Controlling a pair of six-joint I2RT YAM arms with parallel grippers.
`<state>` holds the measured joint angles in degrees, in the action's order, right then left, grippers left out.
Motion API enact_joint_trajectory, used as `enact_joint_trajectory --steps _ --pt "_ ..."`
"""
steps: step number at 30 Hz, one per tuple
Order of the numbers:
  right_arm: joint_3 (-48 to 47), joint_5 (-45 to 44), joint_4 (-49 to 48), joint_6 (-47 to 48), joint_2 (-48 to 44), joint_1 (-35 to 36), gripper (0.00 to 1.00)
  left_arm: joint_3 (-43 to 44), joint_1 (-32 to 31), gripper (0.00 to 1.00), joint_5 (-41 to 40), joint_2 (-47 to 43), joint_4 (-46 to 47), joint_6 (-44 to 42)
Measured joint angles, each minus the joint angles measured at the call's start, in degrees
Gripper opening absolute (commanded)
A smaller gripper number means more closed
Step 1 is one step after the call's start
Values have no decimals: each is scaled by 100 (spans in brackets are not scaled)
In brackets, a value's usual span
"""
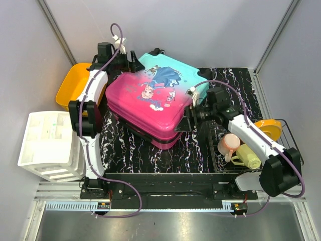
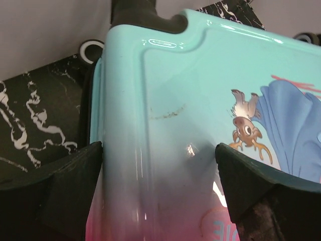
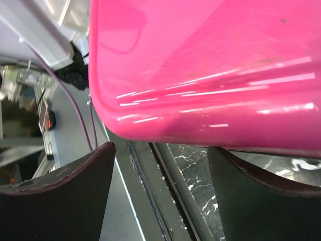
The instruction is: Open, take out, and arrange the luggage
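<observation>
Suitcase [image 1: 150,103] shell: hard plastic, high gloss, smooth, with sharp light streaks; faint dark scuff on the teal far end. Table mat [image 1: 125,145]: black, white-veined, low sheen. Orange bin [image 1: 70,90], far left: smooth plastic. Fingers [image 2: 70,191] of the left gripper [image 2: 158,165]: matt black, slightly grainy.

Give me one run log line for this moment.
luggage: closed, print side up | left gripper: jaws open at teal end | right gripper: jaws open at pink edge

Hard-shell luggage [image 1: 150,100], closed, lying flat and skewed on the black marbled desk [image 1: 130,145], cartoon print facing up, teal end with black wheels farthest back, pink end nearest the front.
</observation>
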<state>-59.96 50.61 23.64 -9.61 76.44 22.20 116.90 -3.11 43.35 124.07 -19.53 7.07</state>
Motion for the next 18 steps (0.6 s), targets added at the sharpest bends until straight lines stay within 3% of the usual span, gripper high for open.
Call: enact_joint_trajectory --steps 5,10,18 --pt "-26 -46 72 188 63 413 84 490 -234 99 -313 223 -66 120" --pt "-48 -256 57 160 68 431 83 367 -55 99 -321 -26 -197 369" --pt "-48 -667 -520 -269 267 584 85 -2033 577 99 -844 -3289 -546 330"
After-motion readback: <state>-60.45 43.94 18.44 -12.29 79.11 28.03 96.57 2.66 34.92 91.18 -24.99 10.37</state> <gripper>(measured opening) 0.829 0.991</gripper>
